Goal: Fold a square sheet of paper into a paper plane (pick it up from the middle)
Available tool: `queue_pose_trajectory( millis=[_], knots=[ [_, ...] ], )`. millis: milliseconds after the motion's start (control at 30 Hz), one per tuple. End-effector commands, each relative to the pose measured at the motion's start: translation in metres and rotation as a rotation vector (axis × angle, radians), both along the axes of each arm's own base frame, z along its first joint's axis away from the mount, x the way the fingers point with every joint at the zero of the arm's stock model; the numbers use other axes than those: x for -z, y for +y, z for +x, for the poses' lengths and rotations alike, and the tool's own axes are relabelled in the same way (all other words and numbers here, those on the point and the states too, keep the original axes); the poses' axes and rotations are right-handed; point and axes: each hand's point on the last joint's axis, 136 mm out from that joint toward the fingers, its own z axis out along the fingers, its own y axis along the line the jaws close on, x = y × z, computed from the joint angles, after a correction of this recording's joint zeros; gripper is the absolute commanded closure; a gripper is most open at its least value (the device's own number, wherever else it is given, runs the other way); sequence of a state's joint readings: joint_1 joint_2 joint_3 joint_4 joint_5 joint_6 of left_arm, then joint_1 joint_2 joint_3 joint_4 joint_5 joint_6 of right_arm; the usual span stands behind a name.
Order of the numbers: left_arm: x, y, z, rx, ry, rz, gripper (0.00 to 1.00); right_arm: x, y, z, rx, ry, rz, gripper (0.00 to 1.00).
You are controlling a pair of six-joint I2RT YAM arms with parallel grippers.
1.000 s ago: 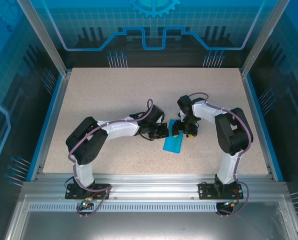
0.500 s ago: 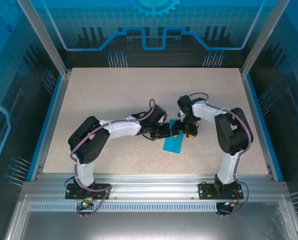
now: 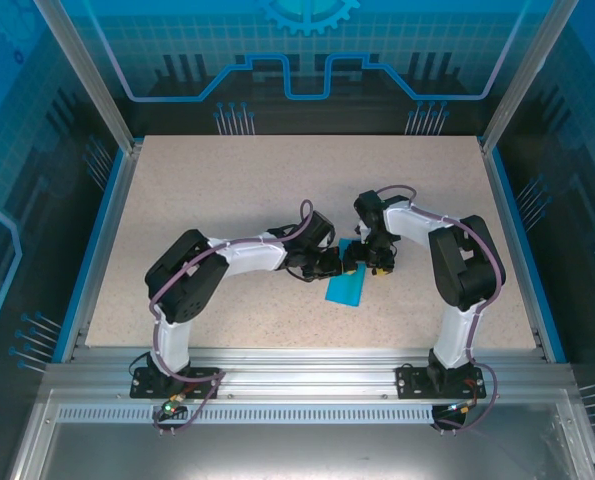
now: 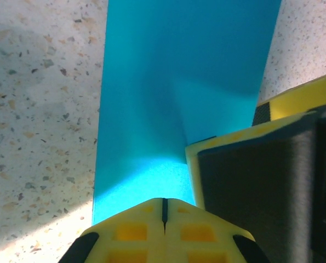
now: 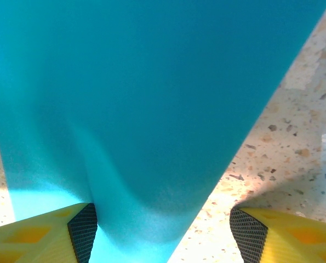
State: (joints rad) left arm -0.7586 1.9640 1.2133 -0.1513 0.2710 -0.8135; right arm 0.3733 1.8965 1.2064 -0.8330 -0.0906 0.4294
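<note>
Left pincer (image 4: 164,211): my yellow tips are pressed together with nothing between them, set down near the middle of the sheet.
Right pincer (image 5: 165,235): my tips stand apart and straddle the sheet's edge, one pad over the paper and the other over bare desk.
Sheet of paper (image 3: 345,288): teal-blue, folded to a narrow strip, lying near the middle of the desk, slightly toward its near edge; a soft ridge bulges between my right tips.
Left arm: elbow bent near the left side, forearm stretched low toward the strip's middle.
Right arm: folded over, wrist angled down at that same part, just beside my left pincer.
Desk (image 3: 227,190): speckled beige.
</note>
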Motion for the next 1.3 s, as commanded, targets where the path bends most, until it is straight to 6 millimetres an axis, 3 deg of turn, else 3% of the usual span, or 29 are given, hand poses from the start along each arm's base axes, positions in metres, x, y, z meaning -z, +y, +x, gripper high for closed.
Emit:
queue_pose_trajectory(
  millis=[0,533,733,867,1100,1267],
  knots=[
    [0.002,-0.007,-0.002,0.01,0.024,-0.004,1.0,0.034,-0.002,-0.011,-0.012,0.057,-0.041,0.29],
    [0.042,0.009,-0.018,0.009,0.107,0.122,1.0,0.034,-0.002,-0.011,-0.016,0.056,-0.043,0.29],
    [0.048,0.016,-0.022,0.005,0.113,0.156,1.0,0.025,0.002,-0.007,-0.012,0.032,-0.017,0.27],
    [0.049,0.018,-0.022,0.004,0.113,0.163,1.0,0.006,0.007,0.001,0.011,-0.025,0.046,0.25],
    [0.05,0.019,-0.023,0.007,0.112,0.172,1.0,-0.052,0.005,0.018,0.092,-0.202,0.234,0.25],
    [0.049,0.018,-0.022,0.012,0.108,0.17,1.0,-0.077,0.016,0.019,0.126,-0.254,0.418,0.47]
  ],
)
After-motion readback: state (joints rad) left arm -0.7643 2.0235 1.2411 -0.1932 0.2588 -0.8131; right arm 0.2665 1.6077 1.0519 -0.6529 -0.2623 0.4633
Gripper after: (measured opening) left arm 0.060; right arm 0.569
